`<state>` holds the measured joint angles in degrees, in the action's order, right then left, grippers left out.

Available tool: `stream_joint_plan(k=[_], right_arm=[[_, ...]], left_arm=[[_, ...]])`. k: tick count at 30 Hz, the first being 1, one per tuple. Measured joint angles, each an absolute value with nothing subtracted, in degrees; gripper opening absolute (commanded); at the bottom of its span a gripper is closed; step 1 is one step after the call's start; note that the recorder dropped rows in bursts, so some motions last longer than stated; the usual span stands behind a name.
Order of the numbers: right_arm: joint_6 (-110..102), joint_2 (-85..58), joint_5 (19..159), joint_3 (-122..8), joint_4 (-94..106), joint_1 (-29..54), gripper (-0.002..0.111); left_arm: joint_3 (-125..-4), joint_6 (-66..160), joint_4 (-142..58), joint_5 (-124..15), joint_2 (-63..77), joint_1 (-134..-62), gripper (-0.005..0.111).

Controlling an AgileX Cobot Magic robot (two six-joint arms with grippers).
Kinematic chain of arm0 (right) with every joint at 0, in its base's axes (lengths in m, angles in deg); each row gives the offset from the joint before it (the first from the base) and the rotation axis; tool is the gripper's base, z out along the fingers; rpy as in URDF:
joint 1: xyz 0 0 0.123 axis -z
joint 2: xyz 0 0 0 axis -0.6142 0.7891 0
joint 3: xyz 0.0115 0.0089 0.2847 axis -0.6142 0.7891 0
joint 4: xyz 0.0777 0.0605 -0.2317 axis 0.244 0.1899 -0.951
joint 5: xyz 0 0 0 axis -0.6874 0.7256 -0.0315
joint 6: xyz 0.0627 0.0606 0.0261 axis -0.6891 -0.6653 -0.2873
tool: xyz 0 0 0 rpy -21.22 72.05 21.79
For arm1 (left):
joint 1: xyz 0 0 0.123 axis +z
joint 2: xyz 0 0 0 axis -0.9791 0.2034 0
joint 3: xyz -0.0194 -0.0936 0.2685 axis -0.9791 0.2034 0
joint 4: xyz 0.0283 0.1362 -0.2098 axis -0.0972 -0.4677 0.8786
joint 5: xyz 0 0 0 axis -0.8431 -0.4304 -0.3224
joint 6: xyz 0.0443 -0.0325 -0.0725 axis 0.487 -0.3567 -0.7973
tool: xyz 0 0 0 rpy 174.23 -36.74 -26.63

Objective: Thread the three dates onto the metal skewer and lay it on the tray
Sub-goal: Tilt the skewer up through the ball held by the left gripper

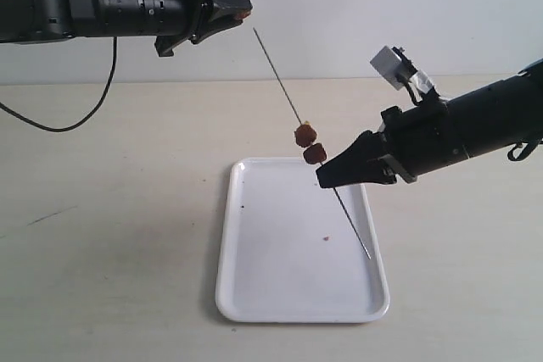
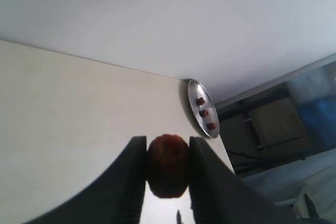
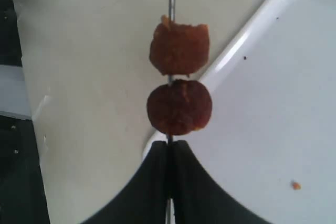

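Exterior view: two black robot arms over a pale table (image 1: 110,209). Right gripper (image 1: 327,177) comes in from the right w/ its jaws pressed together on the metal skewer (image 1: 276,69), pinching the thin rod partway along. Skewer is held in the air at a slant. Its long bare end points up toward the back left; its short end runs down past the gripper to the right side of the tray (image 1: 254,294). Can't tell if the tip touches the tray.

Two dates are threaded on the rod just above the grip: upper date (image 1: 305,134) & lower date (image 1: 315,153), touching each other, the lower one just beside the gripper tip. Tray is white w/ a low rim and lies flat on the table. It has a tiny red crumb (image 1: 326,238) near its middle & a dark speck by its left rim.

Left gripper (image 1: 242,6) hangs high at upper left, near the skewer's top end but apart from it. Left wrist view: its two fingers are clamped on the third date (image 2: 168,165), a round reddish-brown lump. Right wrist view: the two threaded dates sit one after the other on the rod, right next to the closed fingers.
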<state>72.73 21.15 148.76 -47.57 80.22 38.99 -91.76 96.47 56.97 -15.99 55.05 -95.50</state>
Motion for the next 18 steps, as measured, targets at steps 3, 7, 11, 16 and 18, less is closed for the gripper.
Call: stream_joint_plan(k=[3,7,11,16,18], right_arm=[[73.8,21.15,149.56,-47.57,80.62,38.99,0.0],[74.13,21.15,149.93,-47.57,81.06,38.99,0.0],[74.26,21.15,149.82,-47.57,81.79,38.99,0.0],[75.29,21.15,149.7,-47.57,82.47,38.99,0.0],[75.4,21.15,149.7,-47.57,82.47,38.99,0.0]], left_arm=[[-91.76,96.47,56.97,-14.65,55.05,-95.5,0.028],[-91.76,96.47,56.97,-13.42,55.05,-95.5,0.028],[-91.76,96.47,56.97,-12.94,55.05,-95.5,0.028],[-91.76,96.47,54.99,-11.59,55.05,-95.5,0.028],[-91.76,96.47,54.62,-10.59,55.05,-95.5,0.028]])
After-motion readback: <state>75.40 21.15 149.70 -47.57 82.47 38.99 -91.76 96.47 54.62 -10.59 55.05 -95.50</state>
